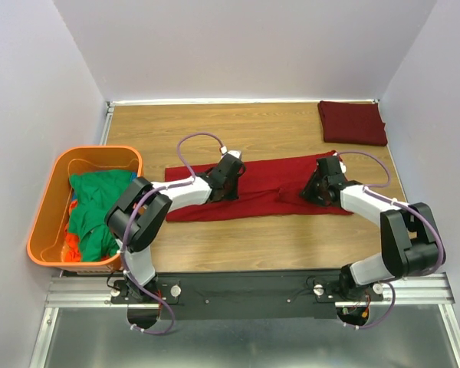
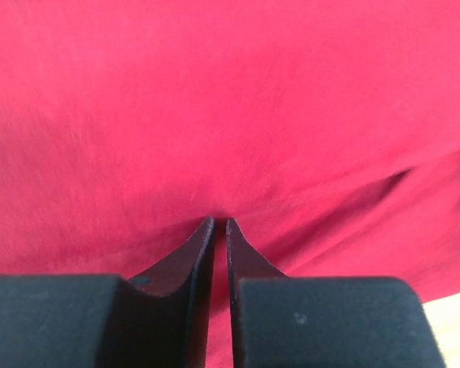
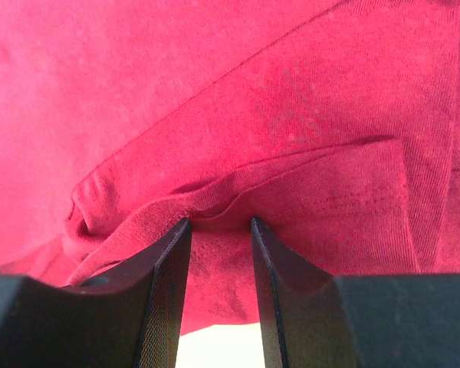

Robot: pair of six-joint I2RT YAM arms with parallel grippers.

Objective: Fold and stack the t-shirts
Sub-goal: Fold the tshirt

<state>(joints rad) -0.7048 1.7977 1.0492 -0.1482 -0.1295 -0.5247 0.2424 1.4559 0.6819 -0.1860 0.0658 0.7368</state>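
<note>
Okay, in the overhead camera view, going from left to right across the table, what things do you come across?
orange tub with green t-shirts inside → red t-shirt, spread across the middle under both arms → folded maroon t-shirt at the far right corner

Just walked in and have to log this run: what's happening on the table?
Two robot arms are working on a red t-shirt spread as a long band across the middle of the table. The left gripper is closed on the cloth of its left part. The right gripper stands open astride a folded edge near its right end. A maroon t-shirt lies folded in the far right corner. Green t-shirts sit in the orange tub.
</note>
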